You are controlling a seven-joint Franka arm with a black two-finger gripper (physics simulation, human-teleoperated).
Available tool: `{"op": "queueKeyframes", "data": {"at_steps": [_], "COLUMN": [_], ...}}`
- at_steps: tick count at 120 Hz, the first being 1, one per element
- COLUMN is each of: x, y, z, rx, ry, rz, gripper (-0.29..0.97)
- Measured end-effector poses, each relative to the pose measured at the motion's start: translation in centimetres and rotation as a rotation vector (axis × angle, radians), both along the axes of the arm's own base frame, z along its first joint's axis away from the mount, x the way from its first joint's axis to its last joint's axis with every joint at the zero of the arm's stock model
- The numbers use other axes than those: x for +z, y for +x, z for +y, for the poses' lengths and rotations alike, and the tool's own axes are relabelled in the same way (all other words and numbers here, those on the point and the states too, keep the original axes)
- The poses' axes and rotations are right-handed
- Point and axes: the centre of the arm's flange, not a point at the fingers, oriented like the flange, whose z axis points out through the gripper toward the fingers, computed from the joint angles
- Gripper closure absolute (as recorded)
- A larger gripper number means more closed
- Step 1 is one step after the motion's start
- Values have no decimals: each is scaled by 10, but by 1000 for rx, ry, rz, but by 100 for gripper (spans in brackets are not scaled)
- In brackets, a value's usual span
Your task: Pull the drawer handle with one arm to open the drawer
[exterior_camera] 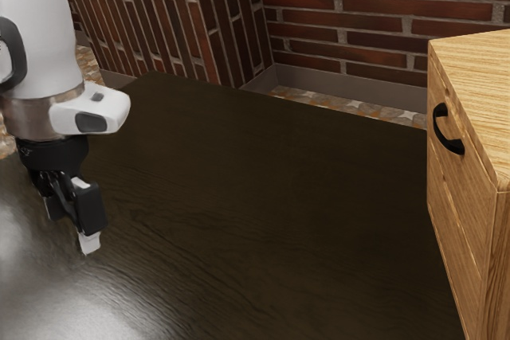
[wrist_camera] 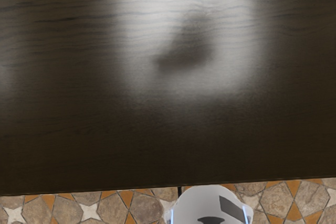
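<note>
Approach is the step in hand: the hand (exterior_camera: 84,232) hangs low over the table (exterior_camera: 255,197) at the exterior view's left, empty; wide or narrow, I cannot tell. The handle (exterior_camera: 448,129) sits on the drawer (exterior_camera: 466,169), well apart at the right; next the hand likely must cross and rise to it.

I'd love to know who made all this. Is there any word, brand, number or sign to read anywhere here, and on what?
None: the wooden cabinet, its black handle, the dark table, the brick wall and the robot arm carry no readable text.
</note>
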Motion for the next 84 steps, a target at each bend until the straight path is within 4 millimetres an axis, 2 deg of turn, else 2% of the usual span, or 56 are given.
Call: {"op": "queueKeyframes", "data": {"at_steps": [9,24,34,47,62,84], "x": [10,13,19,25,30,28], "y": [13,17,31,40,39,31], "z": [2,-14,-15,-17,-19,-21], "rx": [-9,-53,-185,-311,-391,-522], "ry": [32,-24,-6,-28,-42,-41], "rz": [-121,-190,-265,-335,-366,-309], "gripper": [2,3,3,3,3,3]}}
